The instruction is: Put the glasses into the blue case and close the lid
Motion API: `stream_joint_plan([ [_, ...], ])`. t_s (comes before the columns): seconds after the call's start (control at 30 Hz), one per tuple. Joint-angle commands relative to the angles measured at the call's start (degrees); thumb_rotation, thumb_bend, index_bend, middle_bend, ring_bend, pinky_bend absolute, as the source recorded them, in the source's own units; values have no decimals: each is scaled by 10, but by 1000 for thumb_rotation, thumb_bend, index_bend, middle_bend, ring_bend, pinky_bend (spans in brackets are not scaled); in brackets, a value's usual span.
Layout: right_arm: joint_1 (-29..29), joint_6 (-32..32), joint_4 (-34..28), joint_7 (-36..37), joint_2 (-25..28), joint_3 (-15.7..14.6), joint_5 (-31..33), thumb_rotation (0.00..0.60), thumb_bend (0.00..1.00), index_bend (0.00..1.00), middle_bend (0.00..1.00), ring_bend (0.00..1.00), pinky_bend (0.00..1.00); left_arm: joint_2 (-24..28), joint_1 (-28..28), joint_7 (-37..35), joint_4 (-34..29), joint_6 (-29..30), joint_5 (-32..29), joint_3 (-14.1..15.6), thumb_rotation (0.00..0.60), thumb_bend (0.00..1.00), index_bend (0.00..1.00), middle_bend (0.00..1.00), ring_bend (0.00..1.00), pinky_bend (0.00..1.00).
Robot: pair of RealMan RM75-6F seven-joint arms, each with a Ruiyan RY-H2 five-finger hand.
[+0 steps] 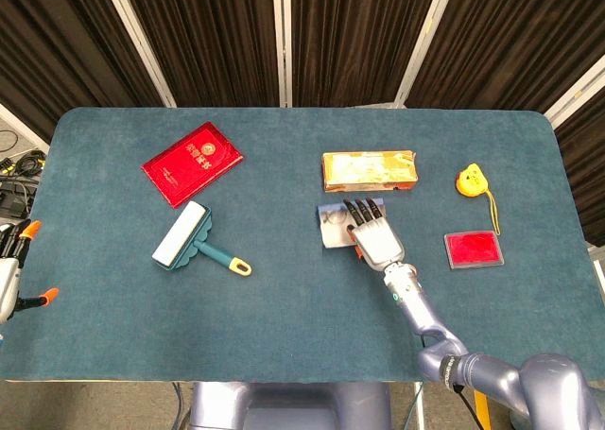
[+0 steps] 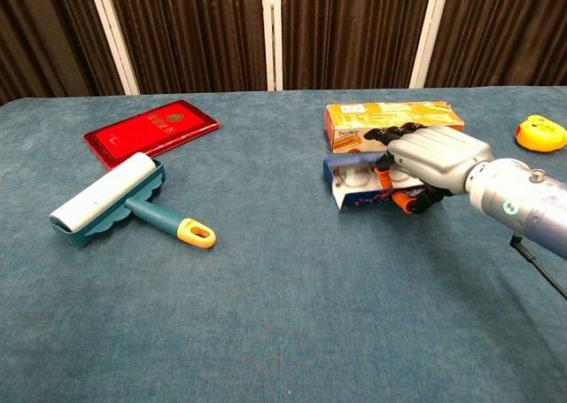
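A: Item one, the task's thing?
B: Blue case, centre-right of the counter, just in front of the orange box. Lid partly raised, pale lining showing; the glasses inside cannot be made out clearly.

A: Right hand?
B: Right hand lies over the case, fingers curled onto the lid and touching it. Whether they grip it or only press, I cannot tell.

A: Left hand?
B: Left hand at the far left edge of the head view, off the counter, orange-tipped fingers apart, holding nothing.

A: Other stock?
B: Red booklet upper left; lint roller below it; yellow tape measure right of the box; red pad near the right edge.
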Motion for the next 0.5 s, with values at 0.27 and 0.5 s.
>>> stream_joint_plan([
  [0.27,-37,35,-92,9,89,-61,-64,600,484,673,49,0,0,1,1,1,-4,3,4,2,600,0,0,0,0,0],
  [0.5,-63,65,-199,-16,200,-117,-130,600,484,676,56,0,0,0,-1,6,-7,-1,5,4,600,0,0,0,0,0],
])
